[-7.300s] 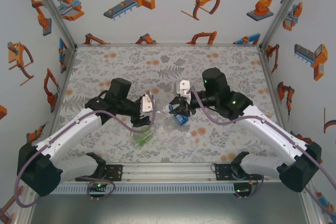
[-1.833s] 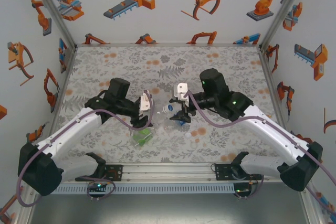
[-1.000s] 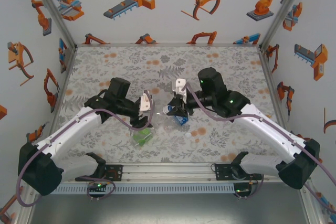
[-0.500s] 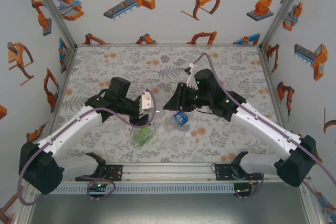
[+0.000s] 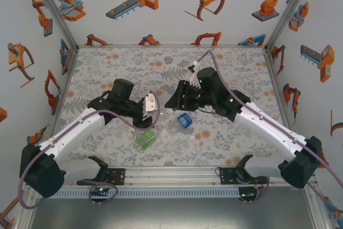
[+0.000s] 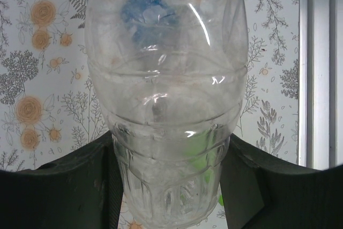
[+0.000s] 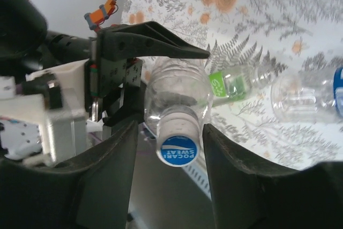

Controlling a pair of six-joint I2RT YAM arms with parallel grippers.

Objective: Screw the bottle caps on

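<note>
Capped clear bottle (image 7: 174, 92) between two pincers
The right pincer (image 7: 171, 132) stands parted beside the blue-printed cap (image 7: 177, 149). The left pincer (image 7: 166, 81) clamps the bottle's body. A green-labelled bottle (image 7: 225, 85) and a blue-labelled bottle (image 7: 305, 97) lie on the desk (image 7: 252, 4).

You can count three bottles: one clear bottle (image 7: 174, 89), one green-label bottle (image 5: 144, 139) and one blue-label bottle (image 5: 185, 120). You can count also two caps: one blue-printed cap (image 7: 178, 147) on the clear bottle, one loose white cap (image 5: 191, 138).
</note>
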